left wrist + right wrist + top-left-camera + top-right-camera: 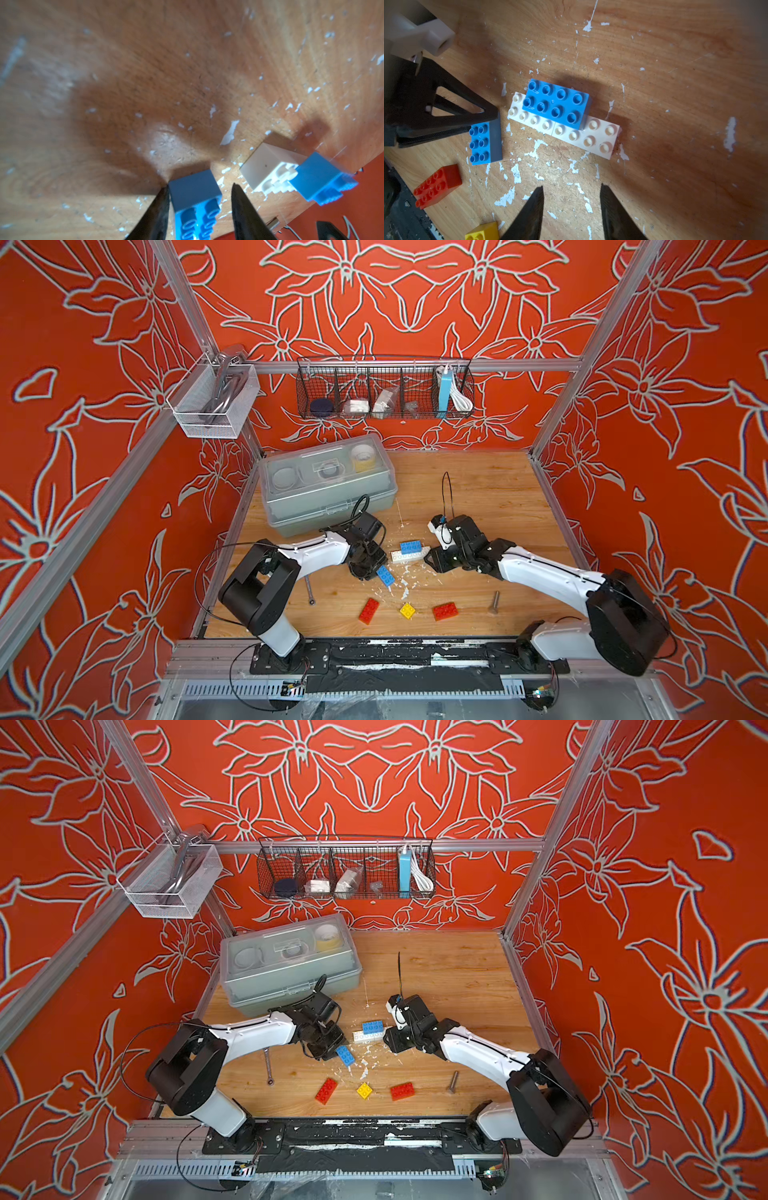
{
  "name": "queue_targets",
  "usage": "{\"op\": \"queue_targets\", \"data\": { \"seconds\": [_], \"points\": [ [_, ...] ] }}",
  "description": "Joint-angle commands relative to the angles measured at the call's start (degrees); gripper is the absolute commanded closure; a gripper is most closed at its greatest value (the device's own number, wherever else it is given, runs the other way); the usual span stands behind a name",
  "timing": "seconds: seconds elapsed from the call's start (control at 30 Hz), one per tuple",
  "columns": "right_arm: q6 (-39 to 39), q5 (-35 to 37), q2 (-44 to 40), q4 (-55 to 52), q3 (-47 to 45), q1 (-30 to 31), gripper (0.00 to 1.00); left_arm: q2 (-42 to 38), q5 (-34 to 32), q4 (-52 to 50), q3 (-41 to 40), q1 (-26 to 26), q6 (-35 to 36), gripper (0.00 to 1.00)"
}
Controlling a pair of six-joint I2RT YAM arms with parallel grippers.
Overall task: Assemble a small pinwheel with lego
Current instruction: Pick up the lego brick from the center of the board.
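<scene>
You have here: red walls (415, 290) with white flower outlines; aluminium frame rails (519, 364); wooden table (490, 497) flecked white; wire basket (324, 381) and mesh bin (208, 423) hung on the rails.

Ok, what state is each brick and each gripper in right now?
left gripper: open, straddling the loose blue brick.
right gripper: open, empty.
loose blue brick: flat on the table, studs up.
stacked blue brick: pressed onto both white bricks.
white bricks: end to end.
red bricks: loose, studs up.
yellow brick: loose.
</scene>
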Motion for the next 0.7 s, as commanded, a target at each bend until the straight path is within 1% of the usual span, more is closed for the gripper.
{"op": "queue_targets", "data": {
  "seconds": [0.0, 0.13, 0.2, 0.27, 0.4, 0.5, 0.57, 0.63, 0.67],
  "points": [
    [-1.19, 1.1, -1.69, -2.02, -1.48, -0.29, 0.53, 3.49, -0.77, -7.0, -1.56, -0.45, 0.18, 0.52],
    [-1.9, 1.35, -2.67, -2.69, -2.13, -0.3, 0.53, 7.03, 2.51, -8.3, 0.15, -0.45, 2.32, 0.5],
    [-1.99, 1.54, -3.38, -2.78, -2.55, -0.29, 0.53, 8.94, 2.43, -11.01, 1.7, -0.45, 4.13, 0.52],
    [-2.08, 1.57, -4.08, -2.83, -2.98, -0.29, 0.52, 9.84, 1.6, -13.44, 2.63, -0.22, 5.87, 0.56],
    [-2.16, 1.45, -4.99, -2.39, -3.53, -0.29, 0.52, 10.65, 1.12, -13.84, 1.89, 0.23, 7.7, 0.6],
    [-2.25, 0.51, -3.84, -1.08, -3.42, -0.3, 0.53, 11.58, 2.03, -14.1, 1.88, 0.43, 9.05, 0.69],
    [-1.68, -1.8, -2.23, 1.1, -3.47, -0.29, 0.52, 11.24, 2.23, -14.02, 1.6, 0.52, 9.93, 0.75],
    [-0.72, -3.94, -0.52, 2.23, -3.24, -0.29, 0.52, 10.24, 1.42, -15.04, 2.03, 0.59, 11.11, 0.77],
    [-0.29, -4.52, 0.2, 2.52, -3.17, -0.31, 0.52, 9.23, 0.92, -15.78, 2.42, 0.73, 11.61, 0.79]
  ]
}}
